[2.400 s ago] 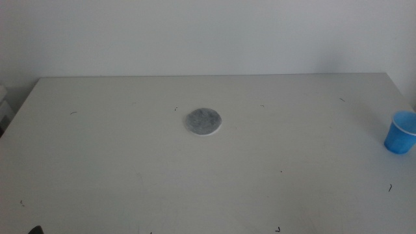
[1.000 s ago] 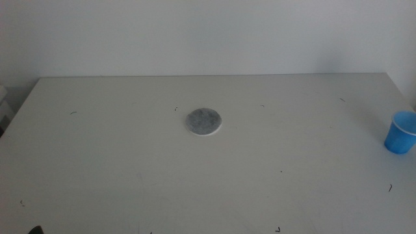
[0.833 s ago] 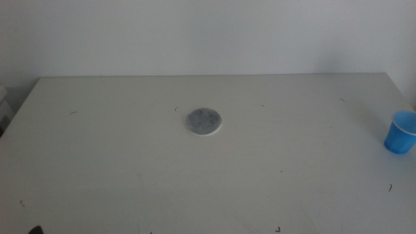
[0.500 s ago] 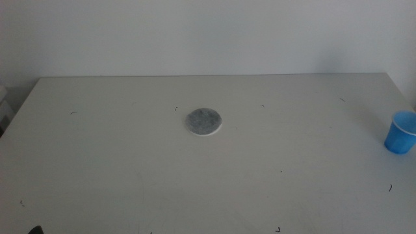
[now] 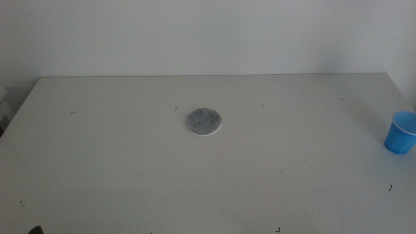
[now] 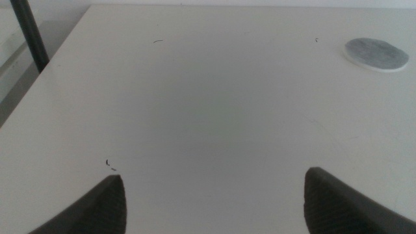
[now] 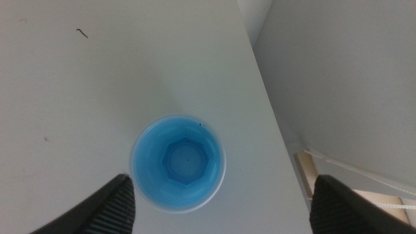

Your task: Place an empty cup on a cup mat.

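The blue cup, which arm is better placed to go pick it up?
Right. The right gripper hangs open directly above the cup by the table's right edge; the left gripper is over bare table.

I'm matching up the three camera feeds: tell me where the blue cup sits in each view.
Middle view: the small bright blue plastic cup stands upright at the far right, near the table's right edge.
Left wrist view: not in it.
Right wrist view: seen from above, low in the centre, empty, between the right end effector tips.
Shared landmark: the white table, whose right edge runs beside the cup.
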